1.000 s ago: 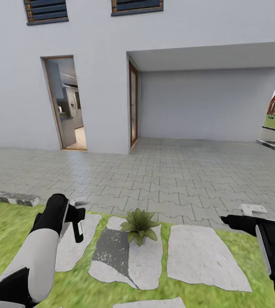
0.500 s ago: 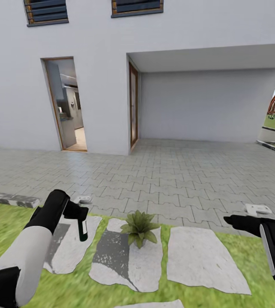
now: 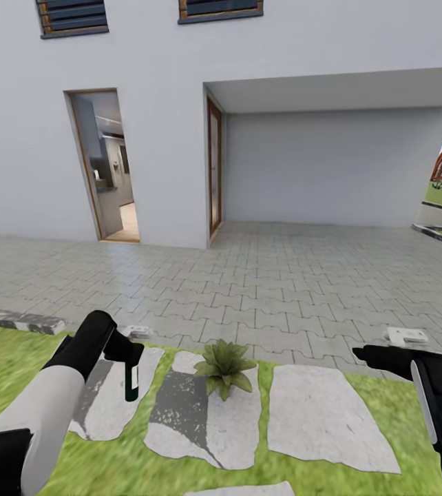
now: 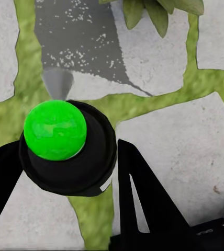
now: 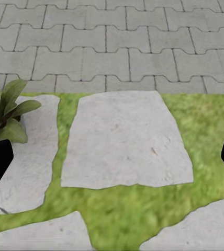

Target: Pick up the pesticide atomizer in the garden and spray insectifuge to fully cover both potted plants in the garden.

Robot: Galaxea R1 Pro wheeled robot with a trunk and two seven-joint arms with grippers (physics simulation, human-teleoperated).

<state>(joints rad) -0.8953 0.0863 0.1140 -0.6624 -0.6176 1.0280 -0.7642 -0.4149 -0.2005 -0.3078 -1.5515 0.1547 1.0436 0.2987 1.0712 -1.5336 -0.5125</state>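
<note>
Atomizer (image 3: 131, 377) shifted slightly, left fingers (image 3: 129, 350) clamping it, right fingers (image 3: 363, 354) spread empty, stepping stones (image 3: 328, 417)

- Nothing legible is showing anywhere right now.
- The dark green-black spray bottle (image 3: 132, 380) is carrying a small white label, but no letters are reading on it in the head view.
- The white house wall (image 3: 155, 145) is bearing no sign or number.

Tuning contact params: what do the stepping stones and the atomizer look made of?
Stepping stones: rough matte grey stone, going by the speckled, irregular slabs. Atomizer: probably smooth dark plastic, slightly glossy, with a white label; its button shows glossy green in the left wrist view. Both are renders, so unsure.
</note>
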